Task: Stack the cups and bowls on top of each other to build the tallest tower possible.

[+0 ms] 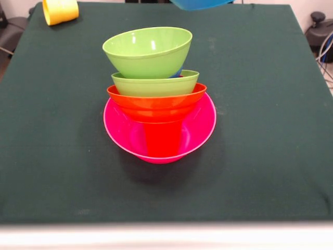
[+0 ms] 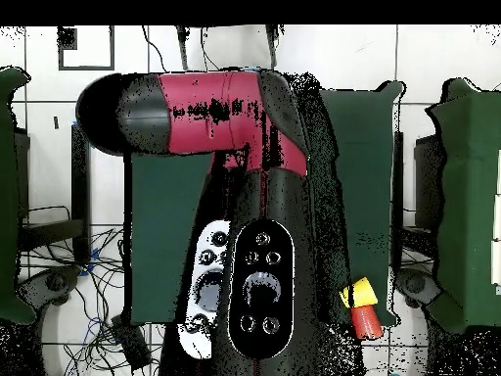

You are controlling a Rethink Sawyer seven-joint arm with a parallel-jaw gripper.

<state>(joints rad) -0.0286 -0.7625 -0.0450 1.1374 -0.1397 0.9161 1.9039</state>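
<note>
Glossy, light, slippery plastic forms the tower (image 1: 158, 99); its tilted top lime green bowl (image 1: 148, 52) is best gripped at the rim. A light blue bowl (image 1: 200, 4) hangs at the top edge. The red and black arm (image 2: 210, 108) has its gripper closed on the light blue bowl.

The tower (image 1: 158, 99) runs from a hot pink bowl (image 1: 200, 130) with a red cup (image 1: 163, 139) up through an orange bowl (image 1: 156, 103) and two lime green bowls (image 1: 148, 52). A yellow cup (image 1: 60, 10) lies on the dark green table (image 1: 270, 130), a light blue bowl (image 1: 200, 4) shows at the top edge, and the arm (image 2: 210, 113) is crimson and black
</note>
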